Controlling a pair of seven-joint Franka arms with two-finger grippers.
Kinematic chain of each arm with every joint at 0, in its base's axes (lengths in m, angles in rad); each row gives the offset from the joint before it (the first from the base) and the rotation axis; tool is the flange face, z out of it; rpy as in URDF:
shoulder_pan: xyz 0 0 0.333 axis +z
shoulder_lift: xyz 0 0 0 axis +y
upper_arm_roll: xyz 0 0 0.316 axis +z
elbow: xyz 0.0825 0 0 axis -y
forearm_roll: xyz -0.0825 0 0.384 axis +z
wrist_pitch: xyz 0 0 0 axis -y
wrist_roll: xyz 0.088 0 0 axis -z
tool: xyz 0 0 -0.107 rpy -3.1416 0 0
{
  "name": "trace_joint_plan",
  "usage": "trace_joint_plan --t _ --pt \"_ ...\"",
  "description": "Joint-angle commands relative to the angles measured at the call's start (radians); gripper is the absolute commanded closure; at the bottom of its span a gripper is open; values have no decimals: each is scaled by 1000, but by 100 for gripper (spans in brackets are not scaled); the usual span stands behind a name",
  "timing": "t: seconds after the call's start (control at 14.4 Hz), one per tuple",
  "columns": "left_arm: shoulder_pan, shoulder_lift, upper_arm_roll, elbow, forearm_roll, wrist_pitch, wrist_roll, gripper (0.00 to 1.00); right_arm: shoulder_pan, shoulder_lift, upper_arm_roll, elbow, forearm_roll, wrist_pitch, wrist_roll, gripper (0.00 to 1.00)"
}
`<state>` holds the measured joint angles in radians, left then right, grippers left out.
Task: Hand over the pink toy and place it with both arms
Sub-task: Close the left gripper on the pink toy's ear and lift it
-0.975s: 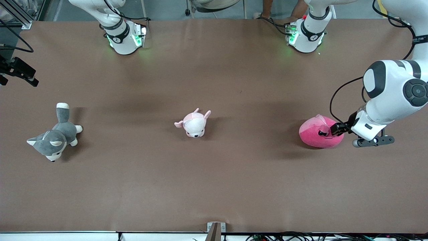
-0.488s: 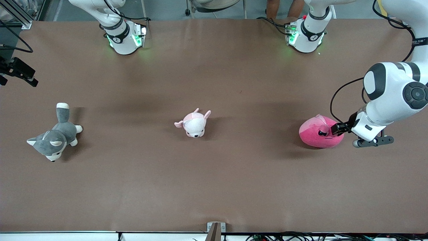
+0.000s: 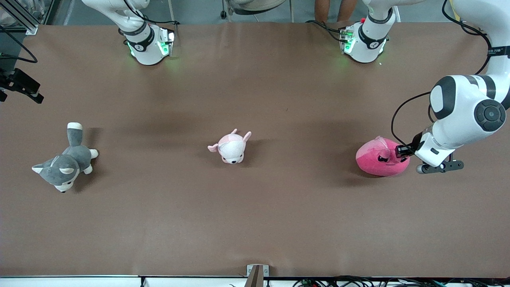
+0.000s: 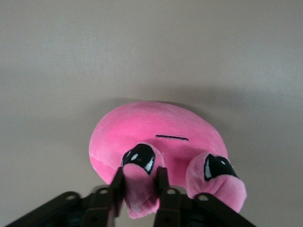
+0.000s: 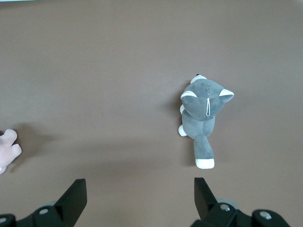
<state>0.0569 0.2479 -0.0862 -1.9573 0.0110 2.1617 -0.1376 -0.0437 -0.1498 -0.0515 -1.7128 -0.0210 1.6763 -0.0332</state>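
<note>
The pink toy [image 3: 378,159] is a round hot-pink plush with angry black eyes, resting on the brown table [image 3: 279,219] toward the left arm's end. My left gripper [image 3: 400,151] is at the toy's side, low over the table. In the left wrist view the left gripper [image 4: 141,175] is shut on one pink bump of the toy [image 4: 156,132] just below an eye. My right gripper [image 5: 139,189] is open and empty, high over the table near a grey plush; it is at the left edge of the front view.
A pale pink-and-white animal plush [image 3: 231,146] lies at the table's middle, its edge showing in the right wrist view [image 5: 7,149]. A grey-and-white wolf plush [image 3: 63,163] lies toward the right arm's end, also in the right wrist view [image 5: 204,109].
The left arm's wrist and elbow have shifted slightly toward the table's middle, with the gripper still on the pink toy. The toy has barely moved. The other plushes have not moved.
</note>
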Motion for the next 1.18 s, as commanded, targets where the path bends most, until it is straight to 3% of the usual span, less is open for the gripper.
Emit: trace_joint_plan --t 0.0,0.35,0.63,1.11 --pt "1 -25 -10 -3 -12 1 4 99 -15 10 4 24 32 -4 9 0" --pt "-5 -105 -89 46 -147 -86 -39 100 -25 12 6 45 35 -9 7 0" --pt "-5 -113 -199 222 -205 -242 -170 100 -27 12 4 70 33 -10 -1 0" --pt "-18 -58 -434 440 -377 -253 -522 100 16 26 12 65 52 -61 1 0"
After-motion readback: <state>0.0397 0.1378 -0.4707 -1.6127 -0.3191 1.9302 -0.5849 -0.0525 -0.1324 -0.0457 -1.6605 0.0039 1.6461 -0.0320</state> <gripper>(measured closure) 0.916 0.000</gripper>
